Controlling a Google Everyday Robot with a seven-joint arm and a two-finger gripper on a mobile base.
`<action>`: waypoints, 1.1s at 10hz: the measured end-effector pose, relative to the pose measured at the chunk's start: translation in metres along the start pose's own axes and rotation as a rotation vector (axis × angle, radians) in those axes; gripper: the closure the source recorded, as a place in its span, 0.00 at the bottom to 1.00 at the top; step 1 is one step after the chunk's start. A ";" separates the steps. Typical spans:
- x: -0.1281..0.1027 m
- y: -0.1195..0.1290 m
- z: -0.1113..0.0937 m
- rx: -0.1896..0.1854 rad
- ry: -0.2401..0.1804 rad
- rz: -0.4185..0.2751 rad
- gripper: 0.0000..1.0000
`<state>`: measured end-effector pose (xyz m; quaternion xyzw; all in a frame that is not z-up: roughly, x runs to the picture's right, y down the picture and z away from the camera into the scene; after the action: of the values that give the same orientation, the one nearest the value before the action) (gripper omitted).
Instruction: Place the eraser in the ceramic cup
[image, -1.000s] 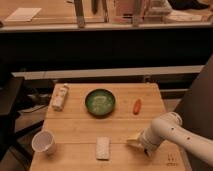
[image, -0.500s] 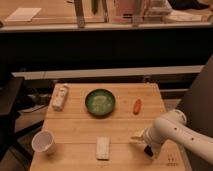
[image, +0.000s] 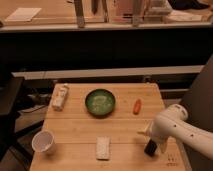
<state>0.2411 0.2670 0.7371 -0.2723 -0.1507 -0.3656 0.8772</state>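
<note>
Camera view: The wooden table (image: 75, 125) fills the middle and lower part of the frame. The white arm (image: 175, 131) comes in from the lower right corner and bends down and to the left, so that its rounded wrist hangs over the table's right front part. The gripper (image: 150, 148) points down at the board in the lower right of the frame, its dark fingers (image: 149, 146) close to or on the wood; which of the two cannot be told. The jaws are spread wide and nothing shows as gripped between them.

The eraser (image: 142, 133), a small black block, lies on the table just below the gripper, in view right against the left edge of the white wrist and partly hidden by it. It sits beneath the open jaws, between the two fingers as seen. Whether it touches the wrist cannot be told.

The cup (image: 43, 142), white and upright with its mouth open, stands at the lower left of the frame, well apart from the eraser and the gripper. A flat white pad (image: 103, 148) lies between them near the front edge. A green bowl (image: 100, 102) stands in the middle of the table. An orange carrot-like piece (image: 137, 105) lies just right of the bowl. A pale packet (image: 60, 96) lies at the far left.
</note>
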 end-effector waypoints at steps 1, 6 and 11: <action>0.009 0.003 0.001 0.015 0.009 0.005 0.20; 0.005 0.003 0.009 0.010 -0.002 -0.006 0.20; 0.010 0.008 0.017 0.006 0.000 -0.022 0.20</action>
<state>0.2530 0.2759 0.7523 -0.2681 -0.1547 -0.3750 0.8738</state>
